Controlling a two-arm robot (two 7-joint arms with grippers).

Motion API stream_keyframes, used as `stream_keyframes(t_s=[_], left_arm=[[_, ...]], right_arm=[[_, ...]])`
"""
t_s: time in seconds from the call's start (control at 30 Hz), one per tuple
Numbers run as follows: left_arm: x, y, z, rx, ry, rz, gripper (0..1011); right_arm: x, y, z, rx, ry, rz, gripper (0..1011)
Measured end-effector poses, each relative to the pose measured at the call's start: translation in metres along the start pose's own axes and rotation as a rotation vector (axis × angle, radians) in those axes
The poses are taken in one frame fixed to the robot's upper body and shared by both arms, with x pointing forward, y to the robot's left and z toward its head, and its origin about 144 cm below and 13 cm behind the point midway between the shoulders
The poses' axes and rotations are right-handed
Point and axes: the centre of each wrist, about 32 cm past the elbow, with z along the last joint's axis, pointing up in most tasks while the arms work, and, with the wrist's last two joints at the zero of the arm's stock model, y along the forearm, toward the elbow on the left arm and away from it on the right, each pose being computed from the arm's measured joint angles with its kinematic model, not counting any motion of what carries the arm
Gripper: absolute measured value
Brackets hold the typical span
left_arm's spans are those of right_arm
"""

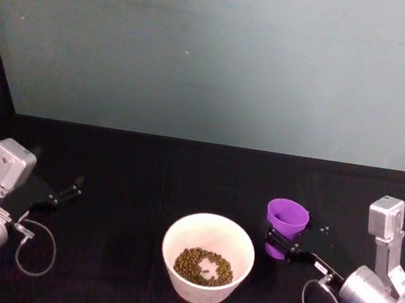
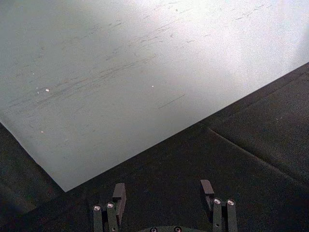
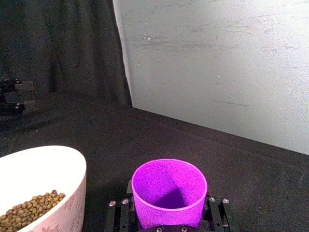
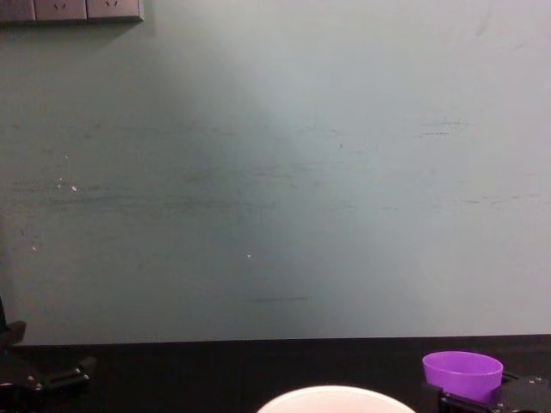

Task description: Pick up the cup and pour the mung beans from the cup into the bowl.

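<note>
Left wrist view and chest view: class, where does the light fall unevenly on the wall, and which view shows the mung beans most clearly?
Left wrist view: strong glare whitens the wall. Chest view: a dim patch darkens its left side. Right wrist view: the mung beans in the bowl look sharpest, beside the cup held by the right gripper.

The head view looks steeply down on the table, the chest view low toward the 12 o'clock wall, each wrist view forward over its fingers; head, chest and right wrist share the cup (image 1: 286,216) and bowl (image 1: 211,225).
</note>
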Motion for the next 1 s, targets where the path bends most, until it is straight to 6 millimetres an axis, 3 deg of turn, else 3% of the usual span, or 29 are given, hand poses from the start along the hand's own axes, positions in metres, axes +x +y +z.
stream_keyframes(t_s=[0.1, 0.43, 1.0], left_arm=[[0.0000, 0.0000, 0.0000, 0.000, 0.000, 0.000, 1003], [0.0000, 0.0000, 0.0000, 0.000, 0.000, 0.000, 1003], [0.0000, 0.0000, 0.0000, 0.000, 0.000, 0.000, 1003]], right_arm=[[-0.0001, 0.0000, 0.0000, -0.001, -0.001, 0.000, 758], [-0.0003, -0.0002, -0.0001, -0.004, -0.002, 0.000, 1000], [-0.0016, -0.0024, 0.0033, 0.003, -0.009, 0.004, 1002]])
